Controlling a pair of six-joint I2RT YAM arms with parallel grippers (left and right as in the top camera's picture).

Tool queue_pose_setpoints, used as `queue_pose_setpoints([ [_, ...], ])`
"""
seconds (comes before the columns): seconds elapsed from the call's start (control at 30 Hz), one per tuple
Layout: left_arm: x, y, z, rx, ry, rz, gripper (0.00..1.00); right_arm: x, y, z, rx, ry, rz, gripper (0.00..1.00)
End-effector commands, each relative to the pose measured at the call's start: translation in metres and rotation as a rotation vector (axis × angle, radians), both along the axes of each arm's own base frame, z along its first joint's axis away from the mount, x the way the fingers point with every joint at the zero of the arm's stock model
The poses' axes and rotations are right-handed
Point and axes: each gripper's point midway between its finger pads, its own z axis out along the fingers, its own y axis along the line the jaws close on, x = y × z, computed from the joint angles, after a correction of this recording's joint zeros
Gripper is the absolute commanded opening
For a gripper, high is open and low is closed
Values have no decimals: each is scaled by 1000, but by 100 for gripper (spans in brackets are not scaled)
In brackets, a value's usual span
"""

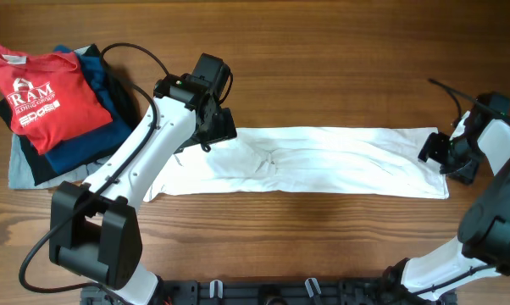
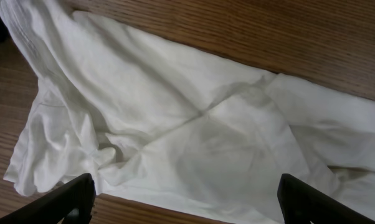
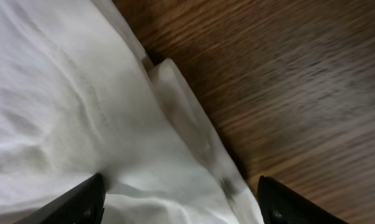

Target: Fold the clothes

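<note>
1. The wooden table (image 1: 323, 51) fills every view, and bare boards show all round the work.
2. My left gripper (image 1: 214, 125) is spread wide with nothing between its fingers. It hangs over the upper left end of the white garment (image 1: 323, 161), where the cloth is bunched and creased.
3. My right gripper (image 1: 439, 152) is also parted and holds nothing. It sits low at the garment's right end, and in its wrist view a hem corner lies between the two fingers.
4. What matters for the next move is that the garment's long axis runs left to right, from one gripper to the other. Each arm is therefore nearest its own end, with the cloth stretching away towards the far arm. I judge the next fold to be end over end along that axis. The rumpled left end probably needs smoothing first.
5. Further out, the folded stack sits in the far-left corner with the red shirt (image 1: 47, 89) on top. A blue garment (image 1: 102, 93) lies beneath it and a grey one (image 1: 18, 169) is at the bottom. The stack is near my left arm and well apart from the right. That arm hides the gap, so I cannot tell whether the stack touches the white cloth.
6. I see no bin, basket or tray, and the stack is the only place holding anything.
</note>
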Motion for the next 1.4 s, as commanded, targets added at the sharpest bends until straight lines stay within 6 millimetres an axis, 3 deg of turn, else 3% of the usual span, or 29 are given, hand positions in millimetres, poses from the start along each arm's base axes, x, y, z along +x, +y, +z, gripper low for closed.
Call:
queue_pose_setpoints([
  [0.0,-1,-1,1,-12,1,2,94,-4,11,-13,59,19,20,79],
  [0.5,-2,-1,1,-11,4,2,96,4,22,-15,125,-21,36,50],
  [0.53,-2,-1,1,-11,4,2,95,4,22,-15,125,-21,35,51],
  [0.63,-2,-1,1,-11,4,2,95,2,18,-15,106,-10,33,67],
  [0.7,-2,-1,1,-11,4,2,95,0,15,-15,85,4,30,69],
  [0.83,-2,-1,1,-11,3,2,95,-1,15,-15,84,5,30,52],
  [0.93,-2,-1,1,-11,3,2,95,-1,15,-15,84,5,30,32],
  [1.03,-2,-1,1,-11,3,2,95,0,14,-15,83,3,13,5],
  [1.23,-2,-1,1,-11,4,1,95,6,7,-11,62,-14,-75,4],
  [1.37,-1,-1,1,-12,0,2,96,14,-19,9,-40,-10,-139,4],
])
